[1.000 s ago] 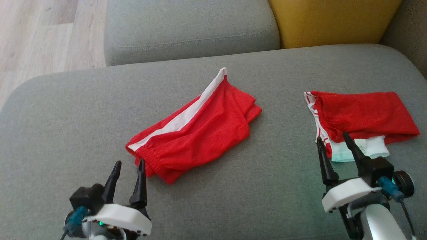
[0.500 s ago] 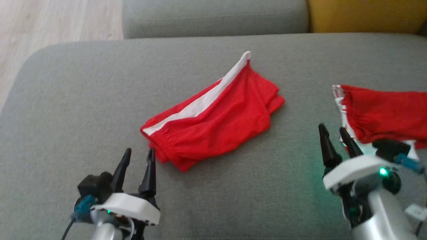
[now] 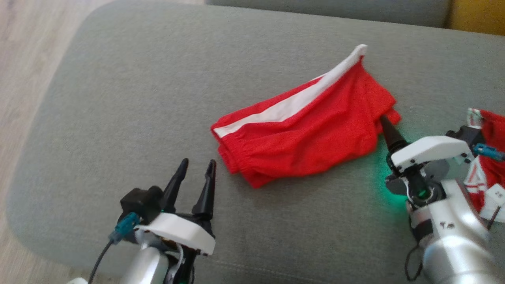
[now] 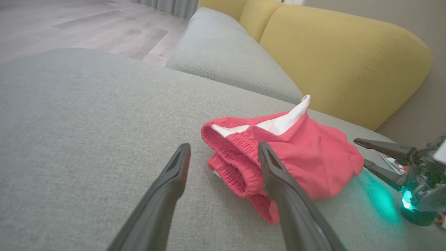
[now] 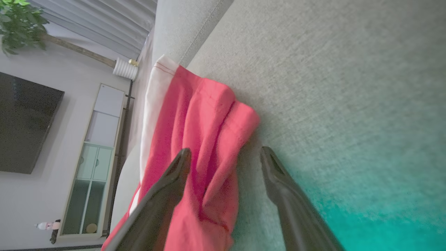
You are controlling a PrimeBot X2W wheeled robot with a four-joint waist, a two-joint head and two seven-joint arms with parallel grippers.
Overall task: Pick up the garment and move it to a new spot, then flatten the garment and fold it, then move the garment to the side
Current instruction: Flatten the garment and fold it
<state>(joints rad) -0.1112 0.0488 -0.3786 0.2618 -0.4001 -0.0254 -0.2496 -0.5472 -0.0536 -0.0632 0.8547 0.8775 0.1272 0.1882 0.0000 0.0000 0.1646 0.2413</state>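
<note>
Right gripper [image 5: 225, 153] has swung across to the red garment's [image 3: 307, 126] far edge, jaws spread like the left gripper's [image 3: 197, 166], ready to pinch.

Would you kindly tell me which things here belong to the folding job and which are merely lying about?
For the job: red shorts with the white stripe; left claw, open; right claw, open at the shorts' edge.
Lying about: second red-and-white garment at the right; yellow cushion.
</note>
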